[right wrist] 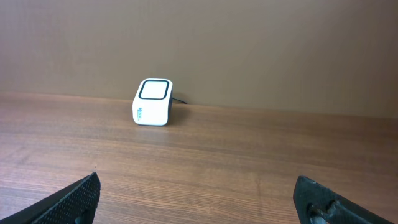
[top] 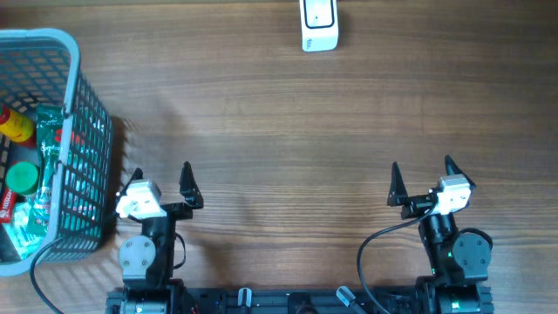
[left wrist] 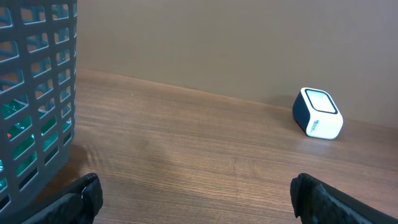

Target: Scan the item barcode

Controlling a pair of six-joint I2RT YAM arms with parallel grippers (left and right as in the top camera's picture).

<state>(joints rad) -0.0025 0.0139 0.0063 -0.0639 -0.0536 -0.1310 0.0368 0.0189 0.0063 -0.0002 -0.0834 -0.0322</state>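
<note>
Wood-grain table [top: 279,113] against plain brown wall [left wrist: 217,43]

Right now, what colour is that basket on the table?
Pale grey-blue basket, clearest in the overhead view.

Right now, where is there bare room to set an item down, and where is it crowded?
Free: the broad wood of the table between the scanner at the far edge, the basket on the left and both open jaws at the near edge; also the whole right side. Crowded: only inside the basket, packed with items.
</note>
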